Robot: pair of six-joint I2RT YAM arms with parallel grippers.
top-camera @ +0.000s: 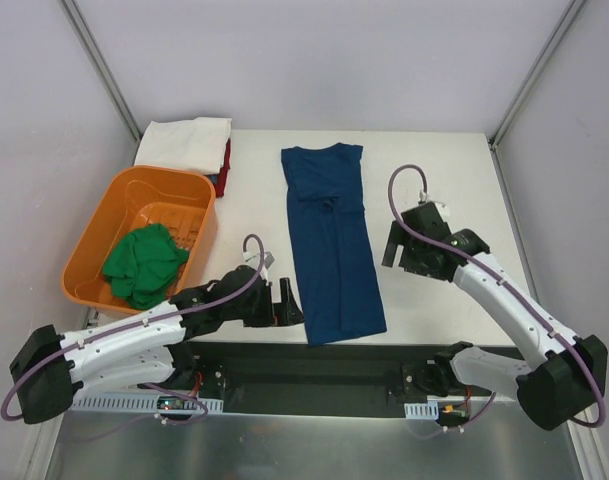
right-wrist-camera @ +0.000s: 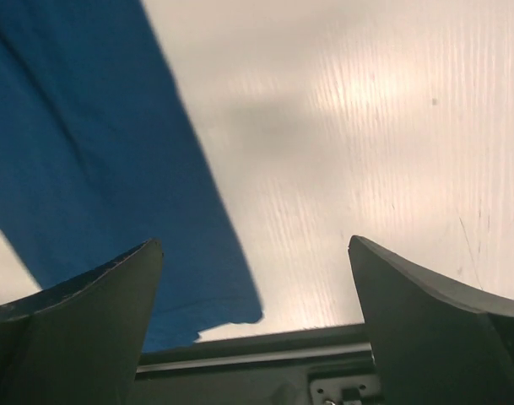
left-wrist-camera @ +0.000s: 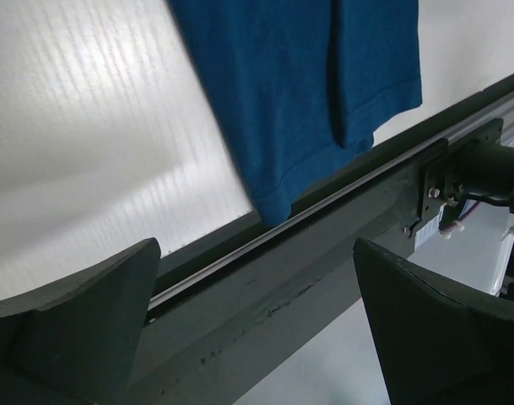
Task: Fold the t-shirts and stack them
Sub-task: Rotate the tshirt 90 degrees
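Both jaws stand wide and empty in wrist views; the blue shirt (top-camera: 329, 245) lies centre tabletop (top-camera: 434, 170). Only top view shows green shirt (top-camera: 144, 262) in tub (top-camera: 96, 232) at 9 o'clock.

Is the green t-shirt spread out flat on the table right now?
No, the green t-shirt is bunched up inside the orange tub in the top view.

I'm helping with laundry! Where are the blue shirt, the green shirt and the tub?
blue shirt (top-camera: 329, 250), top view, middle of the cloth
green shirt (top-camera: 144, 264), top view, middle of the bundle
tub (top-camera: 164, 172), top view, its far rim
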